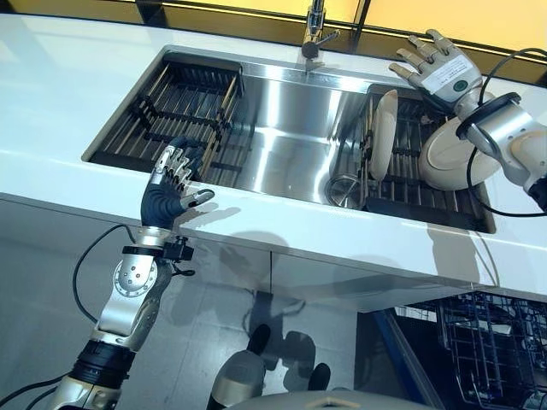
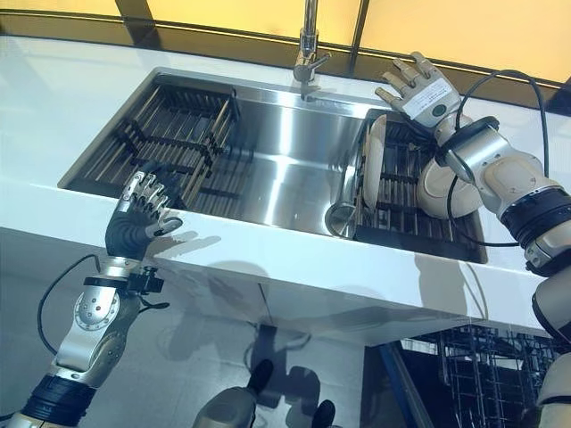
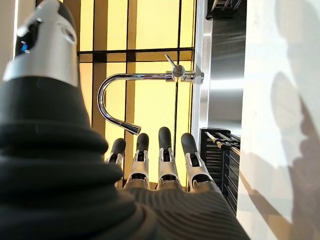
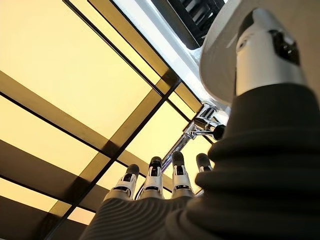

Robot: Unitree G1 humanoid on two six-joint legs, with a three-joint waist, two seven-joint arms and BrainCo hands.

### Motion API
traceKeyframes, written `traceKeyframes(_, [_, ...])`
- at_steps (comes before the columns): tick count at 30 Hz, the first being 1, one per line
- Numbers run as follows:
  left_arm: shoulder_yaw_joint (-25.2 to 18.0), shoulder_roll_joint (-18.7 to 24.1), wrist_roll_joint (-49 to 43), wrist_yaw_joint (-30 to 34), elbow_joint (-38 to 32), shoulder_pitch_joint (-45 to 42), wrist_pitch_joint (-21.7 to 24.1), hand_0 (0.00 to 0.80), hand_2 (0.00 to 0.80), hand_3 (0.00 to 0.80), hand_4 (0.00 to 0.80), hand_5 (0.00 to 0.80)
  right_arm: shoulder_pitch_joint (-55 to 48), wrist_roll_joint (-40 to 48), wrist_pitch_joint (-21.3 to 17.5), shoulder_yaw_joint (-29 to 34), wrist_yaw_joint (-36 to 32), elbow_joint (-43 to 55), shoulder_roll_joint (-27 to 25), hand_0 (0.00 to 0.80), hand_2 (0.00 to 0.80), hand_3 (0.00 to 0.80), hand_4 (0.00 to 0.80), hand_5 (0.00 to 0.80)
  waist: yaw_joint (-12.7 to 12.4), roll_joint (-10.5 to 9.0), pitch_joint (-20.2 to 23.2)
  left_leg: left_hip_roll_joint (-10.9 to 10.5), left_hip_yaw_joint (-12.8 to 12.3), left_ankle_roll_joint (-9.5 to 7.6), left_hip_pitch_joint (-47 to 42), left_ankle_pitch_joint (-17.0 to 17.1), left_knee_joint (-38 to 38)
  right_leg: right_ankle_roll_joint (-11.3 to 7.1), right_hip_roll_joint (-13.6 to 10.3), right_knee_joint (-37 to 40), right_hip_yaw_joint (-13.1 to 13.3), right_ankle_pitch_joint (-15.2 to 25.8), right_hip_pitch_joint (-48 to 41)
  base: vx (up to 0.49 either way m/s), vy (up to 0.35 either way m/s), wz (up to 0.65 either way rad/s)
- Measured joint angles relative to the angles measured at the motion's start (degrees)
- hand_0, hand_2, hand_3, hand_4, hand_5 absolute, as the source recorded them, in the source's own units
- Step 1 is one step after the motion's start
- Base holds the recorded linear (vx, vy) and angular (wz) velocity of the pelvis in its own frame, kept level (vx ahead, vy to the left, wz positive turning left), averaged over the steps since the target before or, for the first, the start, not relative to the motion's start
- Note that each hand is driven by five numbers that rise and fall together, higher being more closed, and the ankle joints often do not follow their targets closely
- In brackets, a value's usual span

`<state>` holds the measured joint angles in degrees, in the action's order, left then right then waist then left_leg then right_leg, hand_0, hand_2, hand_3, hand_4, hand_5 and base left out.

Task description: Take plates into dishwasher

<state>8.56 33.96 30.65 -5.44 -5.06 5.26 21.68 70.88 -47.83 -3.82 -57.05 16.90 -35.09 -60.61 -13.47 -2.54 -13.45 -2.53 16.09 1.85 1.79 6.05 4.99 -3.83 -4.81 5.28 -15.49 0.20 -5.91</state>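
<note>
Standing on edge in a dark wire rack [image 1: 402,184] at the right end of the sink [image 1: 286,137], two cream plates are the things of the task: a round, smooth plate [image 1: 444,154] leans with its face toward the camera, and a second plate [image 1: 383,132] stands upright beside it, seen mostly by its thin rim. The sink is of brushed steel, long and rectangular, set in a glossy white tabletop [image 1: 68,94], with a chrome faucet [image 1: 314,30] at its back edge and a round metal drain [image 1: 344,188] in its floor, near the rack. Another dark wire rack [image 1: 184,107] lies in the left end of the sink and holds nothing. The right hand [image 1: 436,68] hangs above the right rack, behind and above the plates, its fingers [image 1: 412,60] straight and spread apart; it does not touch either plate, and the large plate lies under the forearm rather than at the fingertips. The left hand [image 1: 171,184] is at the front edge of the tabletop by the left rack, well apart from the plates, with fingers loosely extended and holding nothing. Below the tabletop at the lower right, a dark wire dishwasher basket [image 1: 491,346] is visible; no plate shows in the part I can see.
</note>
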Motion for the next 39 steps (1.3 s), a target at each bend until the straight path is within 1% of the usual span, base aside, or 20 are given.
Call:
traceKeyframes(2, [0.46, 0.28, 0.0, 0.13, 0.0, 0.09, 0.06, 0.0, 0.0, 0.0, 0.0, 0.0, 1.0, -0.05, -0.03, -0.59, 0.07, -0.29, 0.89, 0.0, 0.0, 0.0, 0.0, 0.0, 0.08, 0.08, -0.54, 0.01, 0.0, 0.03, 0.08, 0.13, 0.0, 0.0, 0.0, 0.04, 0.0, 0.0, 0.1, -0.051, 0.015, 0.0])
traceKeyframes(5, [2.51, 1.06, 0.0, 1.02, 0.0, 1.07, 0.05, 0.0, 0.0, 0.0, 0.0, 0.0, 1.66, -0.78, -0.18, -1.24, 0.38, -1.05, 1.58, 0.0, 0.0, 0.0, 0.0, 0.0, 0.07, 0.15, -0.83, 0.06, 0.08, 0.08, 0.61, 0.26, 0.0, 0.04, 0.06, 0.03, 0.0, 0.05, 0.58, -0.044, 0.021, 0.02])
traceKeyframes(9, [2.73, 1.16, 1.06, 3.95, -0.02, 2.11, -0.04, 0.0, 0.0, 0.0, 0.0, 0.0, 2.28, -2.69, -0.7, -2.26, 0.39, -0.92, 1.63, 0.0, 0.0, 0.0, 0.0, 0.0, 0.1, 0.37, -0.97, -0.03, 0.03, 0.06, 1.32, 0.31, -0.02, 0.05, 0.01, -0.03, 0.0, 0.07, 1.16, -0.017, 0.02, 0.02])
traceKeyframes(12, [2.81, 1.49, 11.21, 10.09, -0.21, 2.88, -2.02, 0.0, 0.0, 0.0, 0.0, 0.0, 2.29, -2.77, -0.93, -2.26, 0.45, -0.79, 1.63, 0.0, 0.0, 0.0, 0.0, 0.0, 0.14, 0.65, -1.14, -0.06, -0.09, 0.06, 1.38, 0.31, -0.02, 0.05, -0.03, -0.04, 0.01, 0.07, 1.18, -0.011, 0.019, 0.02])
traceKeyframes(13, [2.88, 1.41, 14.85, 12.22, -0.46, 3.01, -3.39, 0.0, 0.0, 0.0, 0.0, 0.0, 2.29, -3.08, -1.01, -2.26, 0.58, -0.82, 1.63, 0.0, 0.0, 0.0, 0.0, 0.0, 0.15, 0.79, -1.22, -0.07, -0.12, 0.06, 1.37, 0.31, -0.02, 0.05, -0.05, -0.03, 0.01, 0.07, 1.19, -0.03, 0.033, -0.01])
traceKeyframes(15, [4.23, 1.45, 20.39, 15.3, -0.54, 3.52, -5.58, 0.0, 0.0, 0.0, 0.0, 0.0, 2.29, -4.55, -1.17, -2.26, 0.79, -0.69, 1.65, 0.0, 0.0, 0.0, 0.0, 0.0, 0.18, 1.08, -1.39, -0.06, -0.2, 0.04, 1.36, 0.32, -0.02, 0.04, -0.06, -0.03, 0.02, 0.07, 1.17, -0.04, 0.036, -0.01])
traceKeyframes(18, [6.17, 1.5, 21.99, 15.88, -0.59, 4.42, -6.41, 0.0, 0.0, 0.0, 0.0, 0.0, 2.29, -6.22, -1.53, -2.26, 0.72, 0.47, 1.81, 0.0, 0.0, 0.0, 0.0, 0.0, 0.31, 1.31, -1.53, 0.01, -0.32, 0.02, 1.3, 0.35, -0.01, 0.04, -0.03, -0.02, 0.09, 0.07, 1.16, -0.029, 0.02, -0.01])
traceKeyframes(20, [6.22, 1.9, 21.78, 14.7, -0.61, 5.41, -6.34, 0.0, 0.0, 0.0, 0.0, 0.0, 2.29, -7.27, -2.12, -2.26, 0.26, 0.61, 2.06, 0.0, 0.0, 0.0, 0.0, 0.0, 0.52, 1.34, -1.55, 0.05, -0.35, 0.03, 1.29, 0.37, -0.01, 0.05, 0.01, -0.03, 0.1, 0.07, 1.16, 0.0, 0.0, 0.0])
traceKeyframes(25, [5.94, 4.63, 21.79, 13.76, -1.82, 8.34, -6.31, 0.0, 0.0, 0.0, 0.0, 0.0, 2.29, -8.63, -3.76, -2.26, -0.23, 0.66, 2.44, 0.0, 0.0, 0.0, 0.0, 0.0, 1.37, 1.34, -1.54, 0.0, -0.35, 0.03, 1.25, 0.39, -0.02, 0.04, -0.01, -0.04, 0.08, 0.07, 1.04, 0.0, 0.0, 0.0])
traceKeyframes(26, [5.93, 4.9, 21.8, 13.77, -2.19, 8.68, -6.32, 0.0, 0.0, 0.0, 0.0, 0.0, 2.29, -8.99, -3.96, -2.26, -0.45, 0.72, 2.7, 0.091, 0.091, 0.091, 0.091, 0.091, 1.42, 1.34, -1.55, 0.0, -0.36, 0.02, 1.2, 0.39, -0.02, 0.04, -0.03, -0.04, 0.08, 0.07, 1.01, 0.0, 0.0, 0.0])
traceKeyframes(27, [5.93, 5.0, 21.81, 13.78, -2.52, 9.02, -6.32, 0.0, 0.0, 0.0, 0.0, 0.0, 2.29, -9.03, -4.59, -2.26, -0.64, 0.73, 2.85, 0.295, 0.295, 0.295, 0.295, 0.295, 1.45, 1.34, -1.54, -0.01, -0.38, 0.02, 1.16, 0.39, -0.02, 0.04, -0.04, -0.04, 0.08, 0.07, 0.98, 0.0, 0.0, 0.0])
traceKeyframes(28, [5.94, 5.02, 21.83, 13.78, -2.87, 9.33, -6.32, 0.0, 0.0, 0.0, 0.0, 0.0, 2.29, -9.29, -5.08, -2.27, -0.99, 0.74, 3.03, 0.405, 0.405, 0.405, 0.405, 0.405, 1.45, 1.34, -1.55, -0.01, -0.39, 0.02, 1.1, 0.39, -0.02, 0.04, -0.04, -0.04, 0.08, 0.07, 0.91, 0.0, 0.0, 0.0])
traceKeyframes(29, [5.93, 5.02, 21.83, 13.78, -2.93, 9.64, -6.32, 0.0, 0.0, 0.0, 0.0, 0.0, 2.29, -10.04, -5.56, -2.27, -1.38, 0.75, 3.38, 0.445, 0.445, 0.445, 0.445, 0.445, 1.45, 1.34, -1.55, 0.0, -0.39, 0.02, 0.95, 0.39, -0.02, 0.04, -0.03, -0.04, 0.07, 0.07, 0.78, 0.0, 0.0, 0.0])
traceKeyframes(31, [5.94, 5.01, 21.83, 13.78, -3.01, 9.76, -6.32, 0.0, 0.0, 0.0, 0.0, 0.0, 2.29, -10.98, -6.74, -2.39, -1.75, 1.04, 3.57, 0.8, 0.8, 0.8, 0.8, 0.8, 1.57, 1.34, -1.55, 0.01, -0.43, 0.02, 0.81, 0.39, -0.02, 0.04, -0.03, -0.03, 0.07, 0.06, 0.65, 0.0, 0.0, 0.0])
traceKeyframes(36, [5.93, 4.99, 21.87, 13.82, -3.07, 9.75, -6.08, 0.0, 0.0, 0.0, 0.0, 0.0, 2.43, -11.78, -7.91, -2.46, -2.73, 1.2, 3.58, 0.8, 0.8, 0.8, 0.8, 0.8, 1.48, 1.33, -1.54, 0.05, -0.46, 0.03, 0.64, 0.4, -0.02, 0.04, 0.03, -0.02, 0.05, 0.06, 0.46, 0.0, 0.0, 0.0])
traceKeyframes(39, [5.92, 4.99, 21.9, 13.84, -3.07, 9.74, -5.58, 0.0, 0.0, 0.0, 0.0, 0.0, 2.52, -12.48, -8.62, -4.1, -2.73, 0.91, 3.44, 0.8, 0.8, 0.8, 0.8, 0.8, 1.46, 1.33, -1.54, 0.04, -0.45, 0.02, 0.58, 0.42, -0.02, 0.04, 0.03, -0.03, 0.04, 0.07, 0.38, 0.0, 0.0, 0.0])
